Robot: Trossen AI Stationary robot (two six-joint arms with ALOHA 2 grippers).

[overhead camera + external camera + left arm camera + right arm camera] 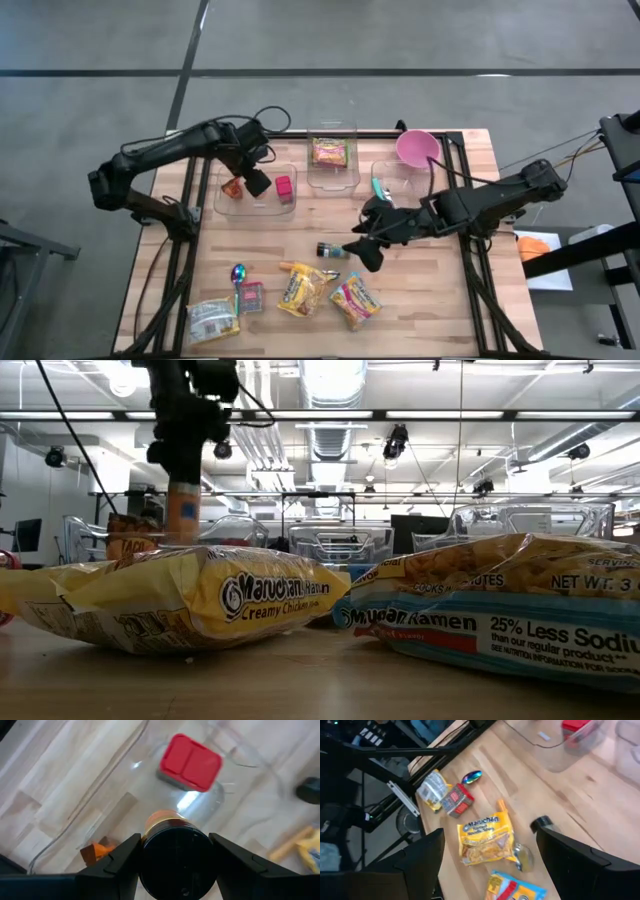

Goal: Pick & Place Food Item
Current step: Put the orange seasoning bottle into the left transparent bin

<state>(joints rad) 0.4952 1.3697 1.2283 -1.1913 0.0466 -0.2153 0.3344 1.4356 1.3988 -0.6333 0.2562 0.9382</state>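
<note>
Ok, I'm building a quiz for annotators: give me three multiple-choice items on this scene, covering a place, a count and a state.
1. Where is the red square box?
A. in the left clear plastic container
B. in a pink bowl
C. on bare wood

2. How many clear plastic containers stand on the table?
A. one
B. three
C. five

3. The left gripper is:
A. open and empty
B. shut on the black-lidded jar
C. out of view

Answers:
1. A, it sits within the walls.
2. B, three in a row.
3. B, fingers flank the jar.
</note>
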